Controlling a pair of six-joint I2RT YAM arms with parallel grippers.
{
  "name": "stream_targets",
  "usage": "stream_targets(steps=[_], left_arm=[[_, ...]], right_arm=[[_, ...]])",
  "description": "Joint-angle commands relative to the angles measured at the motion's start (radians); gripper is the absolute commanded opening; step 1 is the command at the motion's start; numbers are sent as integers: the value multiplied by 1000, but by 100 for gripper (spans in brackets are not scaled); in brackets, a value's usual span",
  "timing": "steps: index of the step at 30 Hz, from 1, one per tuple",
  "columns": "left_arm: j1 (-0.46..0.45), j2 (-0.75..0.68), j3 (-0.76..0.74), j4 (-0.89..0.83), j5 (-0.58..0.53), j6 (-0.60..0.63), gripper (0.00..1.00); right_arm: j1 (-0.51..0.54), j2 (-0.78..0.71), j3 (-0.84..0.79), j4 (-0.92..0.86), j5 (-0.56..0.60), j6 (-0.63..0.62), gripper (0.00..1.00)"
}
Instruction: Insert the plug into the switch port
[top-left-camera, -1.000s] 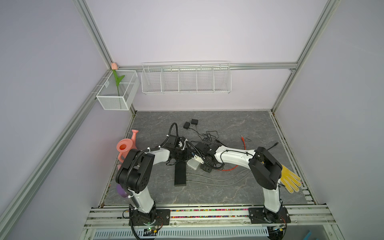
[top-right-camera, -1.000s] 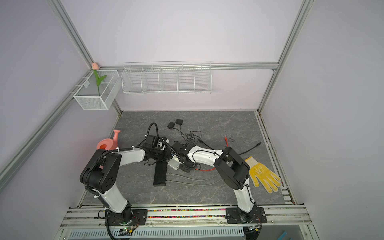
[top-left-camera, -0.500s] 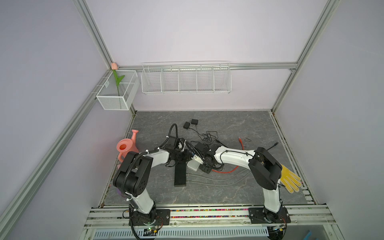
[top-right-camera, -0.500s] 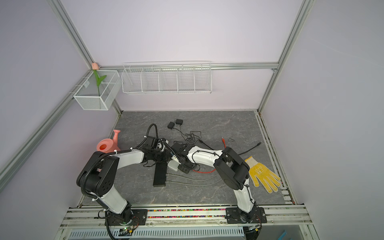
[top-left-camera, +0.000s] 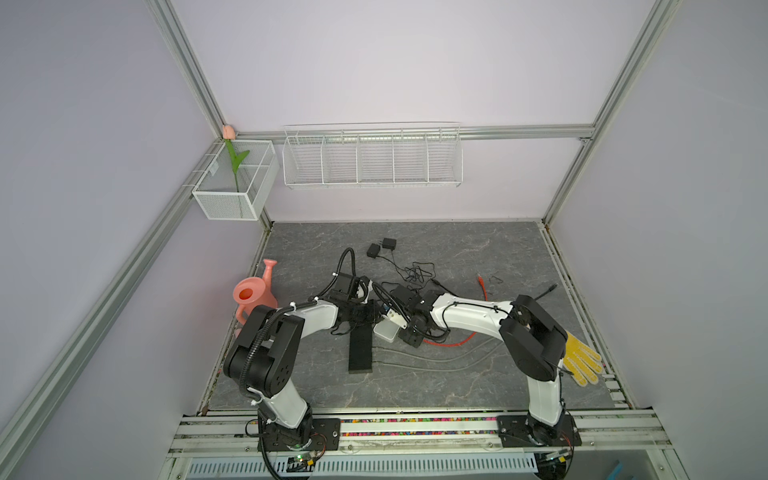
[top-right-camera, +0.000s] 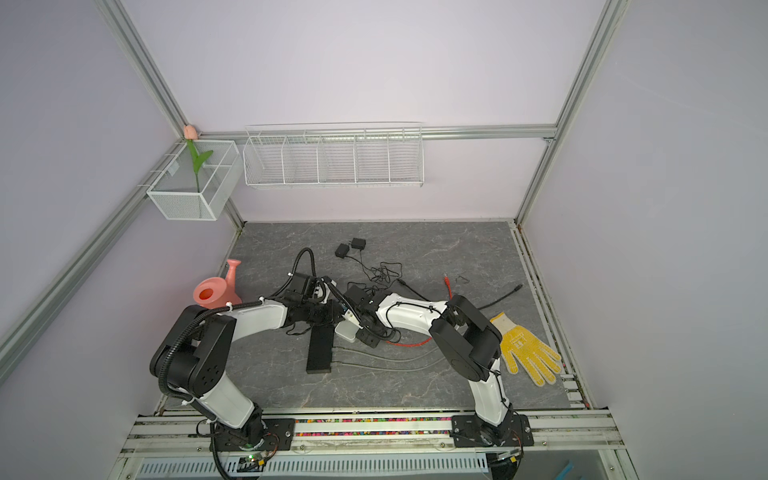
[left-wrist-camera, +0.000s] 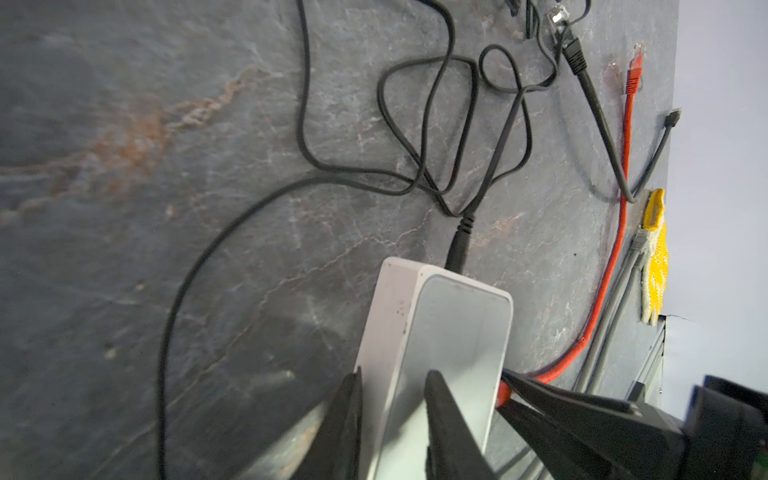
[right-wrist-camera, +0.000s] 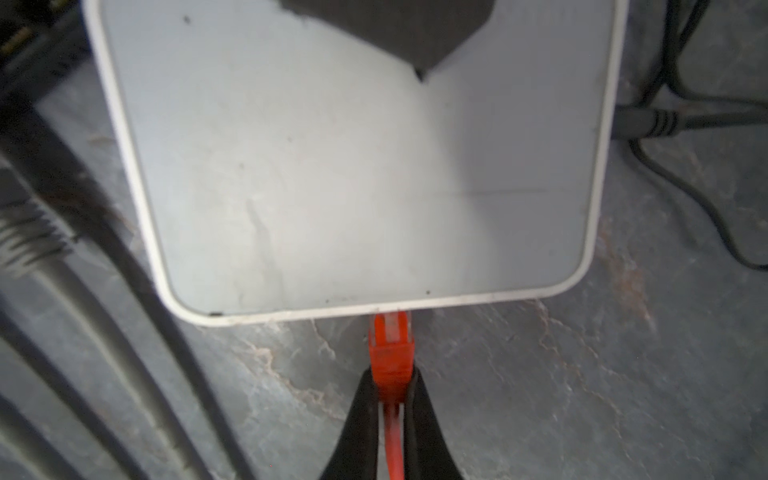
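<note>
The white switch (right-wrist-camera: 353, 166) lies mid-scene, a light, slick plastic box that would likely skate unless pinned; the left gripper (left-wrist-camera: 392, 378) pinches its edge. The red cable (left-wrist-camera: 615, 249) looks limp, so the right gripper (right-wrist-camera: 392, 386) is clenched on the stiff boot of the small plug (right-wrist-camera: 390, 345), nose at the switch's rim. The port is hidden under that rim; how deep the plug sits, I cannot tell

Top views high, looking down, both wrist views close on the switch (left-wrist-camera: 449, 332) (right-wrist-camera: 353, 187)
</note>
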Motion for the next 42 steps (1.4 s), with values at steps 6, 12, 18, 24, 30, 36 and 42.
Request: stream_targets(steps=[6, 12, 18, 24, 30, 36, 42], left_arm=[[-60, 36, -18, 8, 122, 9, 26], [-66, 23, -35, 22, 129, 1, 26], [-77, 21, -52, 41, 138, -6, 25], [-92, 29, -61, 65, 146, -16, 25], [-111, 34, -64, 81, 150, -25, 24], [-130, 58, -63, 97, 170, -30, 24], [-161, 82, -54, 111, 189, -33, 24]], right_arm=[[-4, -65, 5, 314, -76, -38, 7], [-5, -30, 36, 328, -84, -44, 7], [-15, -17, 37, 380, -73, -11, 6], [-22, -8, 44, 431, -52, 21, 7], [-23, 2, 45, 488, -70, 21, 6], [-22, 6, 29, 556, -78, 11, 6], [-24, 15, 53, 597, -65, -1, 7]])
